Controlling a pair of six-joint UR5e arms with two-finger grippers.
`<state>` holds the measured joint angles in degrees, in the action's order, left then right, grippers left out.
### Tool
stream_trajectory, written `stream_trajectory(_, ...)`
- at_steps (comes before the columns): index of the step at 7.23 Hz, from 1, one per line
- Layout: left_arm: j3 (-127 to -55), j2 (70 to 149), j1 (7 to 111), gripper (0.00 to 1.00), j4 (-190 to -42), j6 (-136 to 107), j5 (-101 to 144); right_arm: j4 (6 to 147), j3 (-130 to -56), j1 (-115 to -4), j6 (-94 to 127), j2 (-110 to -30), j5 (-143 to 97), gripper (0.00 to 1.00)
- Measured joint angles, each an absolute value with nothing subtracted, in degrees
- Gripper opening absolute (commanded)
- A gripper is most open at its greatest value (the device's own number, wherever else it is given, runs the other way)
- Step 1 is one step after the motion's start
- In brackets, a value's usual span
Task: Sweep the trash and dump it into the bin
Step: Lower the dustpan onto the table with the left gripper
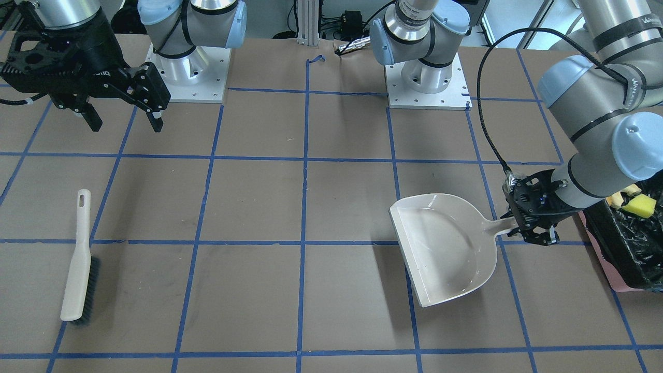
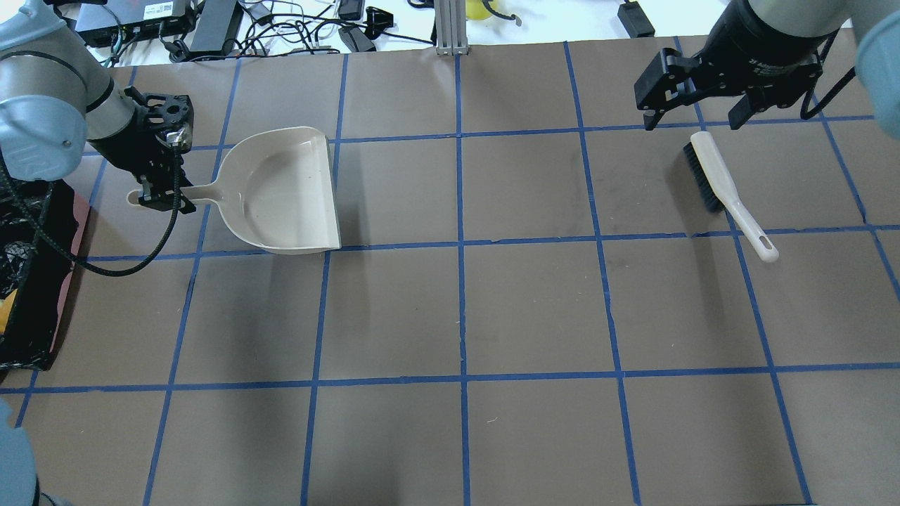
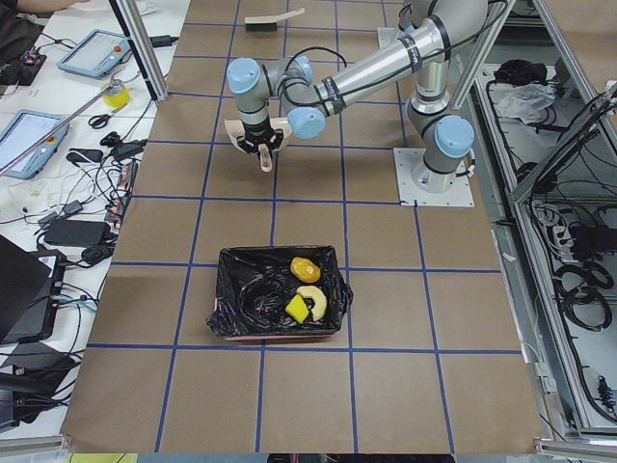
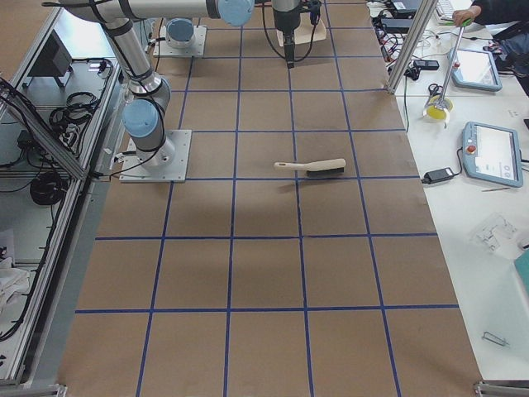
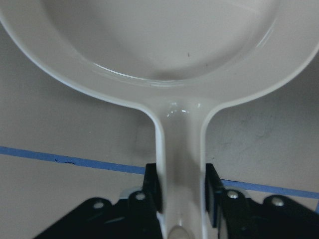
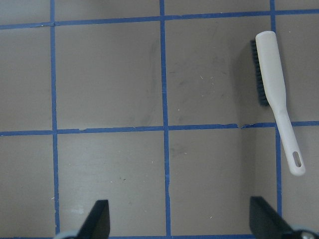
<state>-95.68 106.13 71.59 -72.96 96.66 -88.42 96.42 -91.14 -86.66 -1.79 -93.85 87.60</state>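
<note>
Exterior left alone shows all trash [image 3: 310, 295] inside bin [image 3: 231, 311]; overhead crops it. Wrist views: left gripper [image 5: 182, 191] pinches dustpan [image 5: 164, 40] handle; right gripper [image 6: 180, 219] spread.

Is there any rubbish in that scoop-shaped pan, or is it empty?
Empty. The dustpan shows only bare beige plastic inside in the overhead and wrist views. The trash lies in the black-lined bin.

The left arm [image 1: 590, 119] reaches out low with its elbow bent. Its wrist is turned so the left gripper [image 1: 539, 238] points down at the table, fingers [image 5: 152, 185] pressed against both sides of a dustpan handle [image 5: 180, 164]. The right arm [image 1: 62, 13] holds the right gripper [image 1: 123, 123] raised above the table, jaws spread wide and gripping nothing.
</note>
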Motion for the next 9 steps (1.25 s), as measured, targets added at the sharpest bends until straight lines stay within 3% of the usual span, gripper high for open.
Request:
stream_trajectory(4, -92.23, 109.18, 74.09, 0.0, -71.32, 100.67, -88.33, 96.42, -91.14, -86.66, -1.82, -93.87, 87.54, 1.0)
stream_trajectory(9, -85.58, 118.29, 75.91, 0.0, -70.01, 102.96, -88.39, 96.41, -91.14, -86.68, -1.79, -93.85, 87.54, 1.0)
